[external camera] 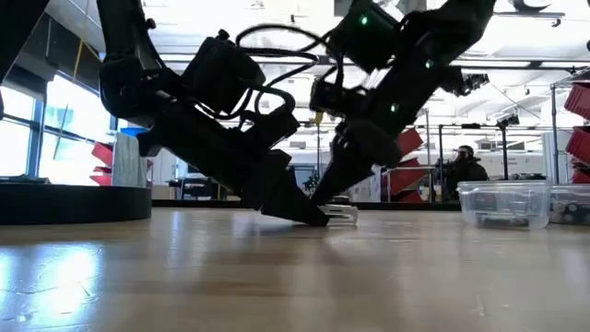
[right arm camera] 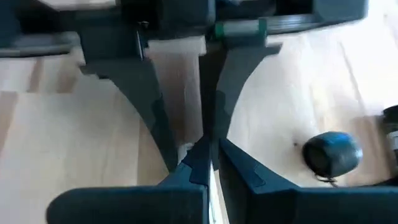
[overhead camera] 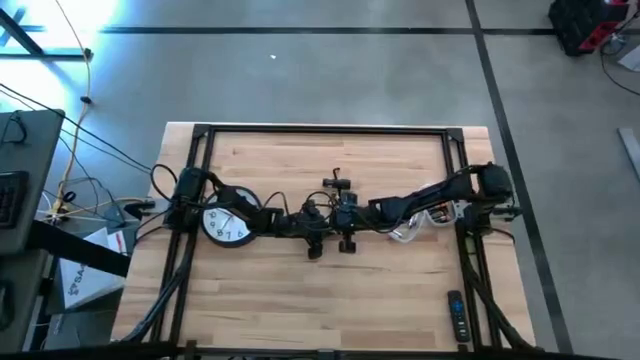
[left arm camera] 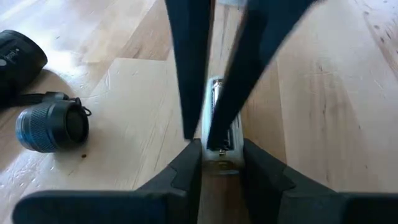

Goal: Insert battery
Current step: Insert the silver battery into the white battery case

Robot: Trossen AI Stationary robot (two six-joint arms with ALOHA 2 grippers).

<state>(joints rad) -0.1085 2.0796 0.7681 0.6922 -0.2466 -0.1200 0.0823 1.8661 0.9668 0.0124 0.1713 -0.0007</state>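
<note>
At the table's middle my two grippers meet tip to tip. My left gripper (overhead camera: 318, 228) (left arm camera: 221, 163) is shut on a small clear battery holder (left arm camera: 222, 157) that lies on the wood. My right gripper (overhead camera: 345, 224) (right arm camera: 210, 157) slants down from the right. It is empty, with a fingertip at a silvery battery (left arm camera: 215, 93) that lies along the holder. In the low view both sets of fingers touch down by the clear holder (external camera: 343, 214). A black flashlight head (left arm camera: 53, 126) (right arm camera: 333, 153) lies apart on the table. My left gripper pinches the holder's two long sides (left arm camera: 208, 163) between its two fingers, at the holder's near end. The fingers slant down from the table's left and lie along the holder, which rests flat on the table. My right gripper holds nothing between its two fingertips (left arm camera: 189, 118), slanting down from the table's right. The battery lies lengthwise in the holder; the fingers themselves hide the exact place of contact.
A white clock (overhead camera: 228, 224) lies under my left arm. A clear plastic box (overhead camera: 418, 226) (external camera: 505, 203) sits to the right, a remote (overhead camera: 456, 314) near the front right corner, and a small black part (overhead camera: 337, 183) behind the grippers. A person (external camera: 464, 166) sits beyond the table.
</note>
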